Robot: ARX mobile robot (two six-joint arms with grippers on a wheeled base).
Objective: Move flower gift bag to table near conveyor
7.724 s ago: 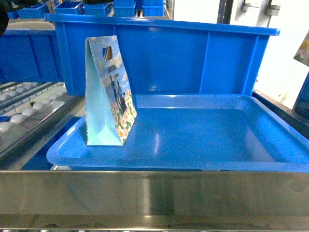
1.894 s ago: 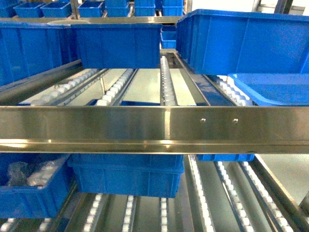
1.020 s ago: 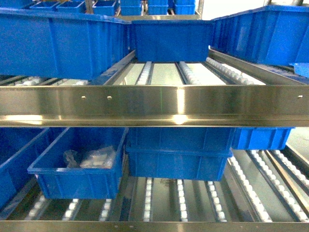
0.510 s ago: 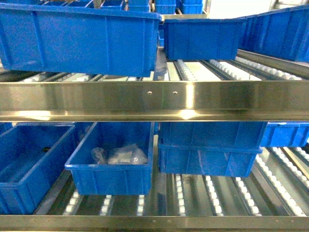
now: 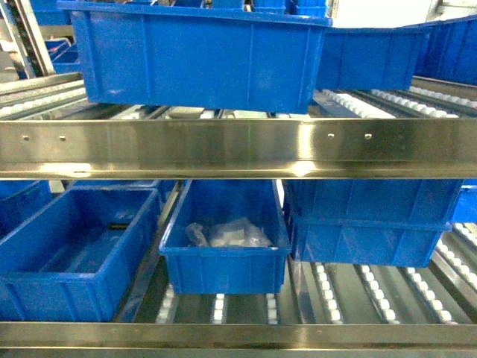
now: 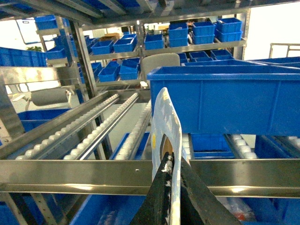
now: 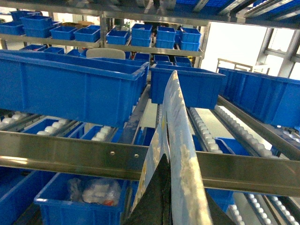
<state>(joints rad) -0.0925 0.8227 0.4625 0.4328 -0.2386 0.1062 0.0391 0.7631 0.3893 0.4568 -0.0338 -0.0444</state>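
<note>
In the left wrist view my left gripper (image 6: 175,156) is shut on the thin edge of a flower gift bag (image 6: 164,117), which stands up between its black fingers (image 6: 157,197). In the right wrist view my right gripper (image 7: 169,159) is shut on a pale, flower-printed gift bag (image 7: 180,126). I cannot tell whether they hold the same bag. Neither gripper nor any bag shows in the head view. The conveyor (image 5: 387,101) with its white-wheeled roller tracks (image 6: 89,136) fills the steel rack ahead. The table is out of view.
A steel front rail (image 5: 223,149) crosses the rack at mid height. A large blue bin (image 5: 201,52) sits on the upper tracks. Below, one blue bin (image 5: 223,272) holds clear plastic packets, with an open bin (image 5: 67,261) at its left and stacked bins (image 5: 373,224) at its right.
The blue tray with the standing bag has left the head view. In the last second the whole rack has shifted to the right in that view.
</note>
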